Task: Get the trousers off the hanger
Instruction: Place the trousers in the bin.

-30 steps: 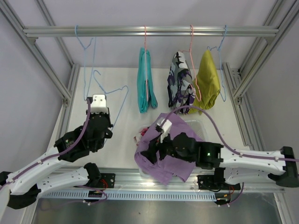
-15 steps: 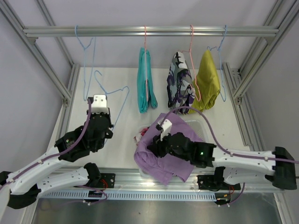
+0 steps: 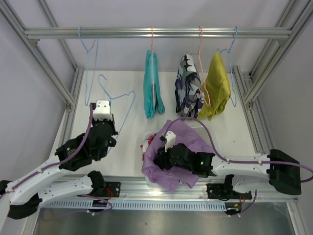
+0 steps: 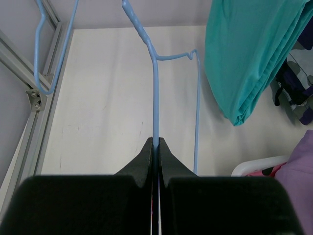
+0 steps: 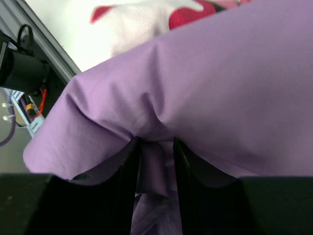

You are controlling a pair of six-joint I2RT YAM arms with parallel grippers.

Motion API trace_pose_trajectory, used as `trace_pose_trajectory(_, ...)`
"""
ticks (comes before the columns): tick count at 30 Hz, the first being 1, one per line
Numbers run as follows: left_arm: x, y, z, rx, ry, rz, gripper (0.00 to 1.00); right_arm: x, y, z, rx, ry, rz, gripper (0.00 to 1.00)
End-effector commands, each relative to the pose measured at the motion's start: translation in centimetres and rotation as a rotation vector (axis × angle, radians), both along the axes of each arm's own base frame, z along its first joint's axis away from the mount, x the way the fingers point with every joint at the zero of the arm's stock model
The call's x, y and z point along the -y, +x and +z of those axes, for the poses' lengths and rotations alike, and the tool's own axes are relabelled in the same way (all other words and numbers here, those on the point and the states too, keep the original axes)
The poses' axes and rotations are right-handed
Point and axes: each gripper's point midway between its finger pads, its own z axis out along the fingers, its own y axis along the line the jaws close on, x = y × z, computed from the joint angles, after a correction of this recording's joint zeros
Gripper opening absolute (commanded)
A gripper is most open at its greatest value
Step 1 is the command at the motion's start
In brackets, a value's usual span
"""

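**Lilac pair off the hanger, pinched over the tub**

Cloth first: the right gripper (image 5: pixel 155 147) is closed on a fold of the lilac trousers (image 3: pixel 182 139), which lie heaped over a clear tub (image 4: pixel 254 164) at the middle of the tabletop's front edge, with a pink-patterned pair (image 3: pixel 146 145) showing beneath them. The left gripper (image 4: pixel 155 143) is clamped on the wire of a bare blue hanger (image 4: pixel 155 98), held upright over the left side of the tabletop.

The step in hand looks like settling the lilac pair into the tub. To do it well, gather the overhanging cloth inward before letting go, so nothing trails over the front edge. Keep the hanger clear of the teal trousers (image 3: pixel 151 90), which hang on the rail (image 3: pixel 122 33) above the far edge beside a purple-patterned pair (image 3: pixel 188 88) and a mustard pair (image 3: pixel 218 88).
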Motion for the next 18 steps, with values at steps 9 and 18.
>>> trace_pose_trajectory(9, -0.3, -0.5, 2.3, 0.029, -0.059, -0.013, 0.0, 5.1, 1.7, 15.2, 0.197, 0.074, -0.103, 0.44)
trace_pose_trajectory(18, 0.0, -0.5, 2.2, 0.019, -0.059, -0.028, 0.0, 7.7, 2.7, 6.1, 0.124, -0.027, -0.198, 0.47)
